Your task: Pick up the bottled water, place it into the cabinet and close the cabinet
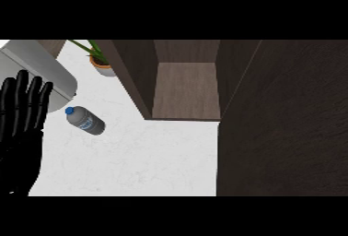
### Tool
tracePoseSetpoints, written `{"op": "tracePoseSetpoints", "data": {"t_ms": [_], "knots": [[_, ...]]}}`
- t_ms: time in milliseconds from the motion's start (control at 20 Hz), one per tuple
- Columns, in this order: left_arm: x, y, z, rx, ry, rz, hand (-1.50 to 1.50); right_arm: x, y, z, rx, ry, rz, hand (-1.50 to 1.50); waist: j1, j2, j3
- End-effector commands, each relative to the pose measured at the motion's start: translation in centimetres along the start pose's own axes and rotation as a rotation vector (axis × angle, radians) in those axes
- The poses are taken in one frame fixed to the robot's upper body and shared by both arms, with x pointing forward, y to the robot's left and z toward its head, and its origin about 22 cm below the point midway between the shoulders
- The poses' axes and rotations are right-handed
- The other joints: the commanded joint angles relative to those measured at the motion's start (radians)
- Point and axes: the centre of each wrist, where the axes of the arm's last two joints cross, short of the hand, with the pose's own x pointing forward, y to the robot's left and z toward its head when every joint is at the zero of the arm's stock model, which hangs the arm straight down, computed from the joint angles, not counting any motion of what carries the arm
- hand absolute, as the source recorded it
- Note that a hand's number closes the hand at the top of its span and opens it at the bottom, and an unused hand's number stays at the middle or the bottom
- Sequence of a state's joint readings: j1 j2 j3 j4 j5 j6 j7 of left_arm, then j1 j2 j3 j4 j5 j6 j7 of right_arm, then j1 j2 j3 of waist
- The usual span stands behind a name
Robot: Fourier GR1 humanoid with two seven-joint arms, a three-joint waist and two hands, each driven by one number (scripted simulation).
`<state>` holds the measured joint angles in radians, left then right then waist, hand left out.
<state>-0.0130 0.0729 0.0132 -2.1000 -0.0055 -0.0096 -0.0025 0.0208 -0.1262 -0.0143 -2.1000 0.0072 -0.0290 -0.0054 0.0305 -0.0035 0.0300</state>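
**Head view.** An open cabinet [185,92] of dark wood is shown at the upper centre, with its bare inner shelf exposed. Its door [285,124] is seen swung out at the cabinet's right side, filling the view down to the lower edge. The bottled water [85,120] is standing upright on the white counter [136,161], left of the cabinet and apart from it, with the blue cap [69,110] on top. A potted plant [102,64] is set just beside the cabinet's left wall, farther back. A grey rounded appliance [41,69] is placed well left of the cabinet. The left hand [20,120] is shown farthest from the cabinet, at the view's left edge, with fingers straight and pointing up.
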Motion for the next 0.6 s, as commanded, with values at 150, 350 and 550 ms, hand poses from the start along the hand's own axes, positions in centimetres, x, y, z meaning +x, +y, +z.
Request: {"op": "tracePoseSetpoints", "data": {"t_ms": [150, 350, 550], "knots": [[-0.4, 3.3, -0.5, 0.247, 0.006, -0.181, -1.50, 1.2, -0.5, 3.0, 0.091, 0.058, -0.013, -1.50, -0.044, 0.001, -0.030], [-1.2, 2.6, 1.7, 0.473, 0.165, 0.044, -1.50, 0.9, 0.2, 4.8, 0.187, 0.160, -0.195, -1.50, -0.040, -0.005, -0.031], [0.6, 0.7, 1.6, 0.489, 0.152, 0.073, -1.50, 3.8, 0.0, 7.1, 0.214, 0.165, -0.215, -1.50, -0.043, -0.002, -0.030]]}}
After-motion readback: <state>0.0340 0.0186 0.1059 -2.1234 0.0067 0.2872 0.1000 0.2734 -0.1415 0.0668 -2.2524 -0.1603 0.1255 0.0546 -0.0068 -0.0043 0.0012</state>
